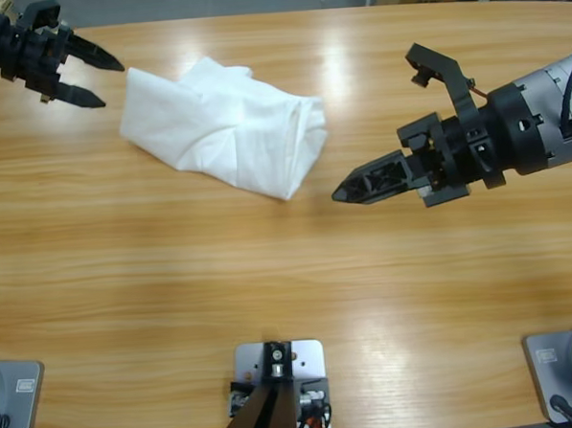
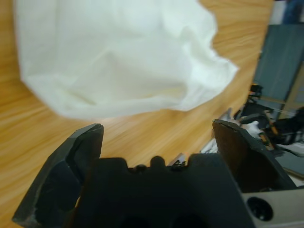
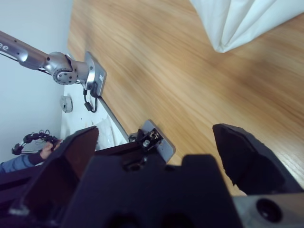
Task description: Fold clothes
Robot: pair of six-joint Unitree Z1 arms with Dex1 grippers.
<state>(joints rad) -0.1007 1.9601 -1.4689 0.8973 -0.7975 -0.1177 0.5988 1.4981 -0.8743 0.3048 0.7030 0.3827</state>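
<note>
T-shirt [image 1: 226,124] bunched on counter [image 1: 270,272], just ahead of left fingers [image 1: 95,80], apart from right fingers [image 1: 347,192] | both wide, empty | soft, light, floppy: pinch an outer edge.

A long wooden table [image 1: 271,291] bears one crumpled white T-shirt [image 1: 229,126] near its far edge

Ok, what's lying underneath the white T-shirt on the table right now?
Only the wooden table shows around the crumpled, partly folded T-shirt. Whatever lies beneath is covered by its layers. Both grippers, left and right, are apart from it.
</note>
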